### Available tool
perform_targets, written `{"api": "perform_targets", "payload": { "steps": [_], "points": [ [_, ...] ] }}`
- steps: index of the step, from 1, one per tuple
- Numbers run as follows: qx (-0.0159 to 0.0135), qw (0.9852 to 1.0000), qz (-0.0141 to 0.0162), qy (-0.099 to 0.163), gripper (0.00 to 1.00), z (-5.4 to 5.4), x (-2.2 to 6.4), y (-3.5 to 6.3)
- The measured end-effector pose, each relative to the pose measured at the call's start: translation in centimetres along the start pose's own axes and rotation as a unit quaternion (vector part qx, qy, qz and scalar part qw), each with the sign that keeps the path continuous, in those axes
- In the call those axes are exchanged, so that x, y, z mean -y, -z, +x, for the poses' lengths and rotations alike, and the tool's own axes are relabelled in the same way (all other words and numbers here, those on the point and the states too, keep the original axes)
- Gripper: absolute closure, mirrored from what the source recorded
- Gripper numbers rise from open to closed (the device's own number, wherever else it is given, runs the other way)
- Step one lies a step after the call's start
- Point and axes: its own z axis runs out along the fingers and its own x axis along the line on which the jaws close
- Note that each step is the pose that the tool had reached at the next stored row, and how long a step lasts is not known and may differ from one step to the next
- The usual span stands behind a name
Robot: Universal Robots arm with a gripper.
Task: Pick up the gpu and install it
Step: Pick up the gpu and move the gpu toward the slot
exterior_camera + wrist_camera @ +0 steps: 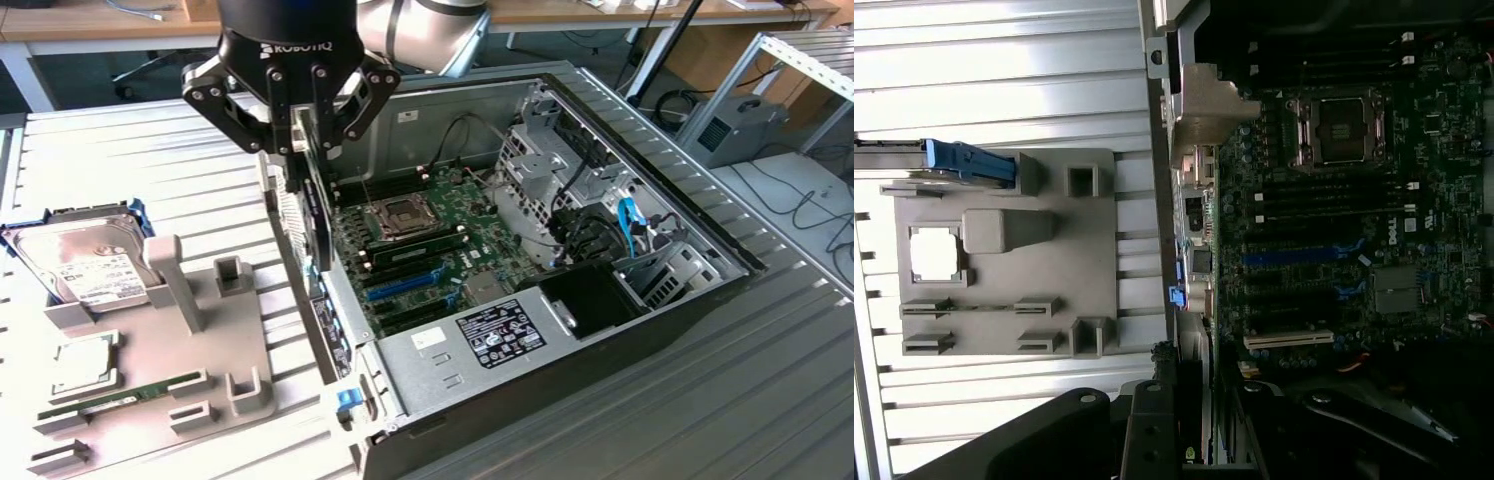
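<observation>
The gpu (pixel 318 215) hangs edge-on as a thin dark card, long side down. My gripper (pixel 304 150) is shut on its upper edge. The card's lower end sits just above the open computer case's wall (pixel 310 300) on the exterior view's left, beside the motherboard (pixel 441 235). The blue and black expansion slots (pixel 400 285) lie in the case, to the exterior view's lower right of the card. In the wrist view the gpu's edge (pixel 1192 385) runs out from between my gripper's black fingers (pixel 1144 430), along the case wall next to the slots (pixel 1294 257).
A grey holder tray (pixel 147 370) lies on the ribbed table at the exterior view's left. It carries a hard drive (pixel 80 265) in a blue frame, a processor chip (pixel 83 365) and a green memory stick (pixel 120 398). Inside the case are a drive cage (pixel 547 170), cables and a power supply (pixel 494 335).
</observation>
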Motion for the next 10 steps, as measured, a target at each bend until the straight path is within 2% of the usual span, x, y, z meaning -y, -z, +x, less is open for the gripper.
{"api": "perform_targets", "payload": {
  "steps": [10],
  "points": [
    [0.0000, 1.0000, 0.0003, 0.000, 0.74, -0.50, -0.04, -0.09]
  ]
}}
